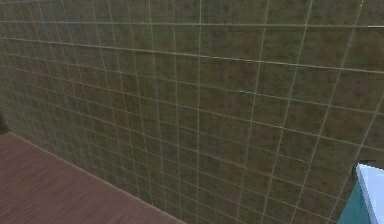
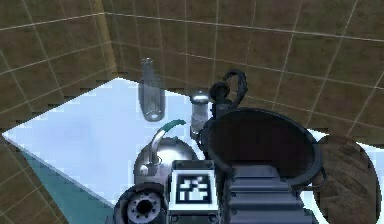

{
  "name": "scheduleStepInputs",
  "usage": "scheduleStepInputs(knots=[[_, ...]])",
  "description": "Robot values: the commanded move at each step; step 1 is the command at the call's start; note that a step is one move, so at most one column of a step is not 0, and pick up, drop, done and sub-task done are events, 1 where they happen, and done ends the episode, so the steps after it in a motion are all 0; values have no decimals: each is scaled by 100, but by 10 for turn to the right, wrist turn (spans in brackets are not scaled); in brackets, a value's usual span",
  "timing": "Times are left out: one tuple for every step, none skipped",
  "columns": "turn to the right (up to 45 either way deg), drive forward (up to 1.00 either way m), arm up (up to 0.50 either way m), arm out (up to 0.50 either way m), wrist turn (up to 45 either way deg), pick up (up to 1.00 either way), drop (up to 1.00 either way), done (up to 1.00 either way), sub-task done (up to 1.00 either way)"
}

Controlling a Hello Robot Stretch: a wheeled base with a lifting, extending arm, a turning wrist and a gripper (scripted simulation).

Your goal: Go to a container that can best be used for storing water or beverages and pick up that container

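Observation:
A tall clear glass bottle stands upright toward the far left of a pale blue tabletop in the arm side view. Nearer to me a shiny metal kettle with a teal handle sits on the same top. The arm's end rises from the bottom edge with a white marked square, and the gripper's dark body is left of it, close under the kettle. Its far end is hard to make out, so I cannot tell whether it holds anything.
A big dark pot stands right of the kettle, with a small shaker and a dark looped object behind it. Brown tiled walls close the corner. In the forward view, reddish plank floor lies low left and the table's corner low right.

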Motion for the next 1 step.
scheduleStepInputs(knots=[[0,0,0,44,0,0,0,0,0]])
